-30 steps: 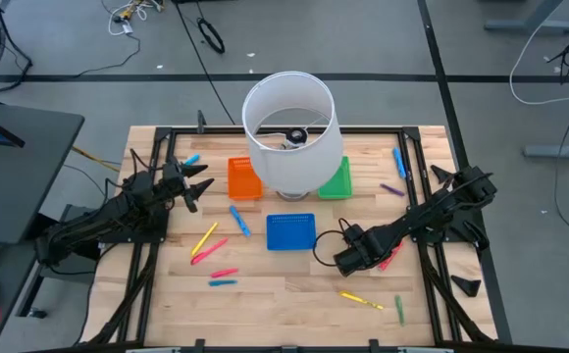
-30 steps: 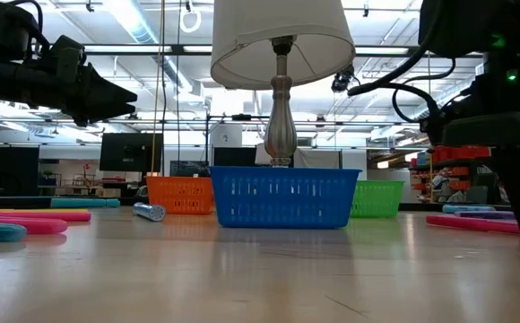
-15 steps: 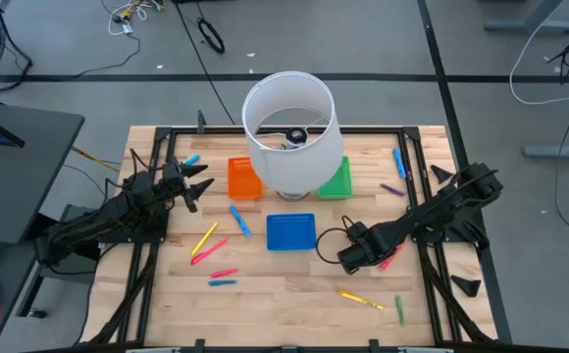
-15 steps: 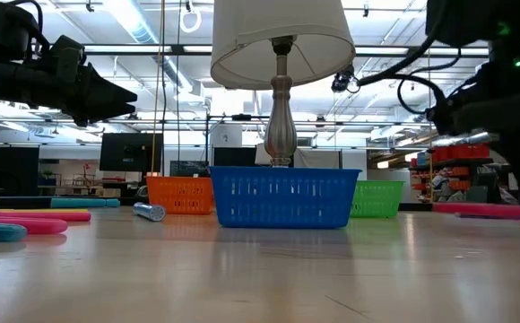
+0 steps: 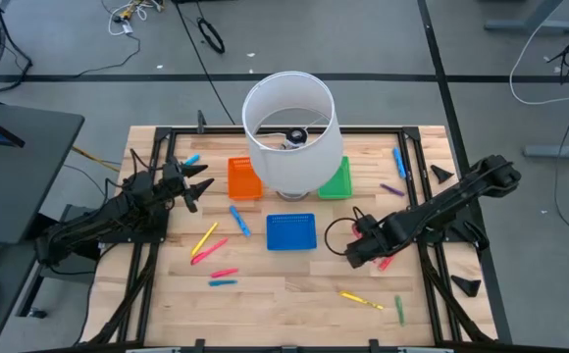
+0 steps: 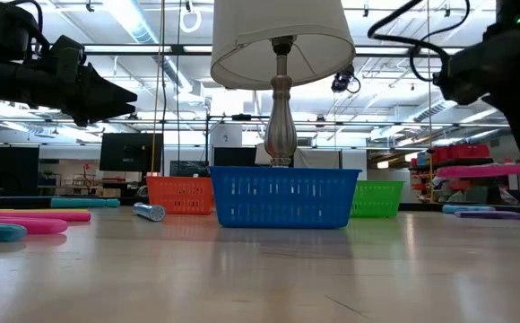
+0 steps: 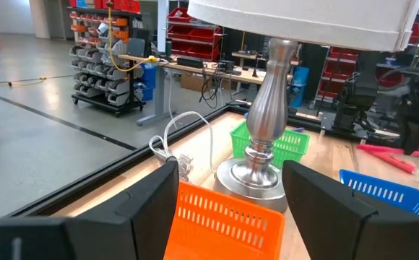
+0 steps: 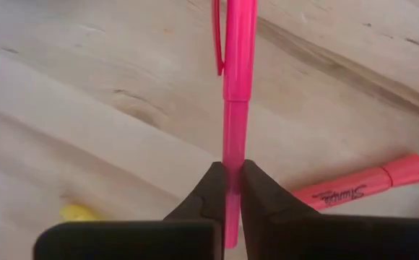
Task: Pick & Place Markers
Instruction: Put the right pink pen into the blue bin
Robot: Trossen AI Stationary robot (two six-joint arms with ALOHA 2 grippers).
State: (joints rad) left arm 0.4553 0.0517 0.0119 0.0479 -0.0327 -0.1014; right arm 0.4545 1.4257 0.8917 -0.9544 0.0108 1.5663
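The right gripper (image 8: 230,180) held a pink marker (image 8: 236,87) pinched in its fingers, lifted clear near the table's (image 5: 294,294) right edge. I judged it mid-carry; next it needed a tray, likely the blue tray (image 5: 290,231). The left gripper (image 5: 194,188) waited with fingers spread by the left edge.

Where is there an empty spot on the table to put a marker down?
The bare wood along the near edge, between the red and teal markers and the yellow marker, is free. So is the patch between the blue tray and the right hand. It is crowded around the lamp, where the orange tray and green tray sit.
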